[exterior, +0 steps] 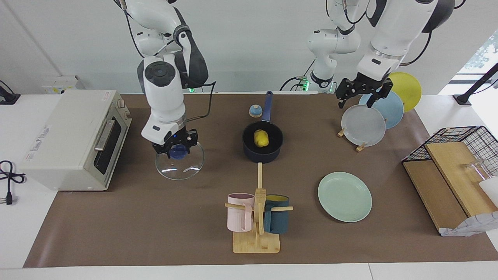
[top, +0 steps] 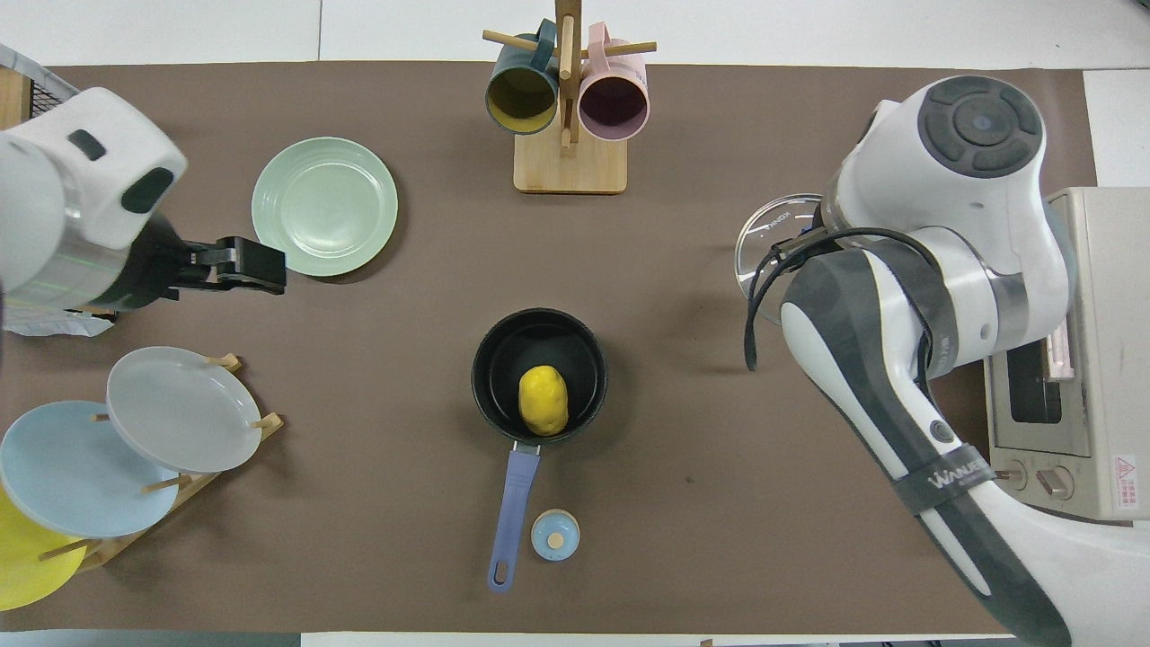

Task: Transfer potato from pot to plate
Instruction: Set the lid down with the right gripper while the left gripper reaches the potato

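A brown mat covers the white table below a pale wall. The right gripper, left of centre, is clamped on the glass lid; the left gripper, upper right, gapes empty. Only overhead shows the potato filling the pot.

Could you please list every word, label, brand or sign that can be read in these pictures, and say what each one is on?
"WANJES", partly legible, on the dark band round the right arm.
Small lettering near the rim of the glass lid: too small to read.
Brand name by the window of the toaster oven: too small to read.
Red warning sign with small text beside the oven's knobs: blurred.
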You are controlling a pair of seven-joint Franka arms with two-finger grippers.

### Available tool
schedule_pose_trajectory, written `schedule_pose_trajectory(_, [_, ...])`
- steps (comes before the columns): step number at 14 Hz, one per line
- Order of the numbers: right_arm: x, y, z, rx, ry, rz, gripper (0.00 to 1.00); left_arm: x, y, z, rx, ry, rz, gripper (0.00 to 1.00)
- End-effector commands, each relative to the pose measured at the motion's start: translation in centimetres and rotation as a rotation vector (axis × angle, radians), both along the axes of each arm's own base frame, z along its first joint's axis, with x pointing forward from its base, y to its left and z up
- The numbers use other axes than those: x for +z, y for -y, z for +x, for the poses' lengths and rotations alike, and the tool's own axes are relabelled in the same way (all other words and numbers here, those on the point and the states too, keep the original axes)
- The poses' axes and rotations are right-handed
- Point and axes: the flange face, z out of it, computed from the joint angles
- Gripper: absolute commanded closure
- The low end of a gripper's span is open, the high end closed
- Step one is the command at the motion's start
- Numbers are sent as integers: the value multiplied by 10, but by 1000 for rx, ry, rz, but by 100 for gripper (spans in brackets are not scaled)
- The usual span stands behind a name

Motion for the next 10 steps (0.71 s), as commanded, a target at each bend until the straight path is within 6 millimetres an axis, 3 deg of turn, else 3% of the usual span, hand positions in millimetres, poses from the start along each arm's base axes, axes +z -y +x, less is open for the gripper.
schedule_pose_trajectory(1, [-32, 38, -30, 38, 55, 21, 81, -25, 77, -9, 71, 23, -32, 0])
schedule_pose_trajectory(2, [-50, 49, -41, 49, 60, 23, 81, -36, 102, -15, 75, 23, -38, 0])
schedule_pose_trajectory(3, [-63, 65, -50, 51, 70, 26, 80, -61, 134, -22, 71, -1, -36, 0])
schedule_pose_trajectory(5, [-78, 76, -62, 31, 81, 30, 80, -141, 209, -46, 78, -29, -35, 0])
schedule_pose_trajectory(6, [-86, 83, -65, 17, 81, 31, 80, -176, 225, -59, 60, -18, -46, 0])
schedule_pose_trajectory(7, [-91, 83, -68, 16, 84, 32, 79, -199, 228, -67, 46, -9, -52, 0])
schedule_pose_trajectory(10, [-105, 85, -77, 13, 107, 39, 75, -235, 239, -74, 18, -29, -35, 0])
